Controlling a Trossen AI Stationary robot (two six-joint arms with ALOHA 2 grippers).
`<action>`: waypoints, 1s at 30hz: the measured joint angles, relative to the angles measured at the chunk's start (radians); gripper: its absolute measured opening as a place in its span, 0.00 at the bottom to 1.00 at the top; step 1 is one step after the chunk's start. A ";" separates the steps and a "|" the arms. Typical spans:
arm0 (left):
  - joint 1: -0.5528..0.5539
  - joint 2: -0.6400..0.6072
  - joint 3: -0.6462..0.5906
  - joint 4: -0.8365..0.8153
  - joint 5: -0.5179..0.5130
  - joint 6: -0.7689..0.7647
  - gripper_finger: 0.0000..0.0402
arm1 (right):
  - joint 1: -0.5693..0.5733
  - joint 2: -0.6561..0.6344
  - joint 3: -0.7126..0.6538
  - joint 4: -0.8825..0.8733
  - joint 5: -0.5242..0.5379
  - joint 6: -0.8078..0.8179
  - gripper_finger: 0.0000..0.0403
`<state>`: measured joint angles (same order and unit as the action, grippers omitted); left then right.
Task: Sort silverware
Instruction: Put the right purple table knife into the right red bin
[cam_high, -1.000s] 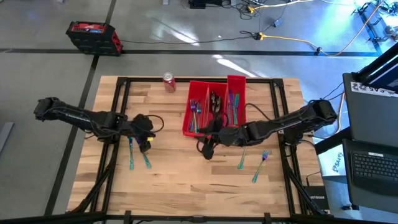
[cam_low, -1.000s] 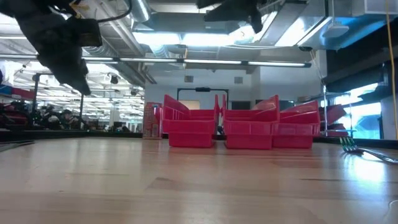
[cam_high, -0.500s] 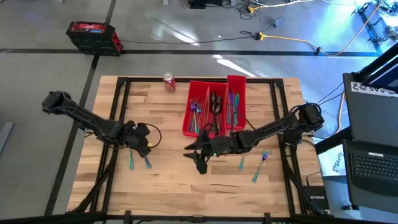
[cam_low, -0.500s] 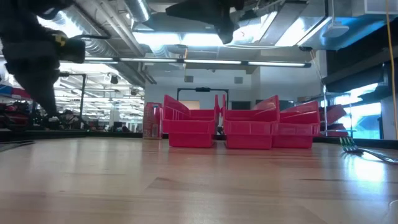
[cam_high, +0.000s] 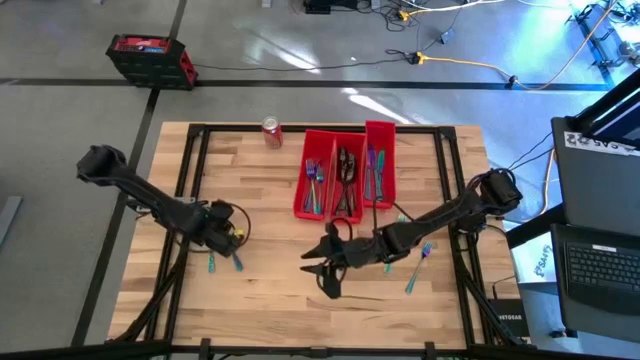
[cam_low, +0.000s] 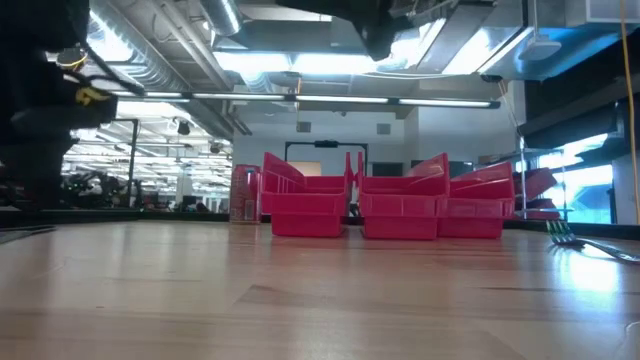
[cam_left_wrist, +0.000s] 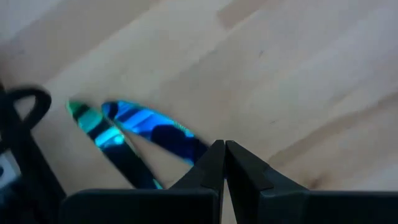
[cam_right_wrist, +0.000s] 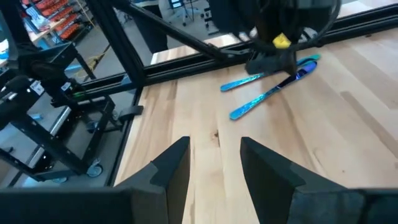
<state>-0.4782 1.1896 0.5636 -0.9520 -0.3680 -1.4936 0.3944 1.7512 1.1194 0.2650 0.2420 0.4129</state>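
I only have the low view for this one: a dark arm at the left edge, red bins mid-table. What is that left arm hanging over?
Observer: The left gripper is shut, low over two iridescent teal-blue knives lying side by side on the wooden table.
Operator: And the right one?
Observer: The right gripper is open and empty, above bare wood in front of the three long red plastic bins.
Operator: Any other loose pieces?
Observer: Two teal pieces of silverware lie on the table beside the right arm.
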 joint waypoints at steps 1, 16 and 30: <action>-0.002 0.016 0.000 0.001 0.003 -0.020 0.00 | -0.001 0.000 0.000 0.005 0.000 0.000 0.31; -0.003 0.190 0.000 0.039 -0.003 -0.148 0.00 | -0.002 0.000 0.000 0.003 -0.033 -0.003 0.31; -0.039 0.191 0.002 0.366 0.074 -0.084 0.00 | -0.001 -0.002 0.000 0.031 -0.326 -0.060 0.31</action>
<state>-0.5173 1.3808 0.5659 -0.5859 -0.2944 -1.5774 0.3939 1.7493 1.1198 0.2956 -0.0837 0.3527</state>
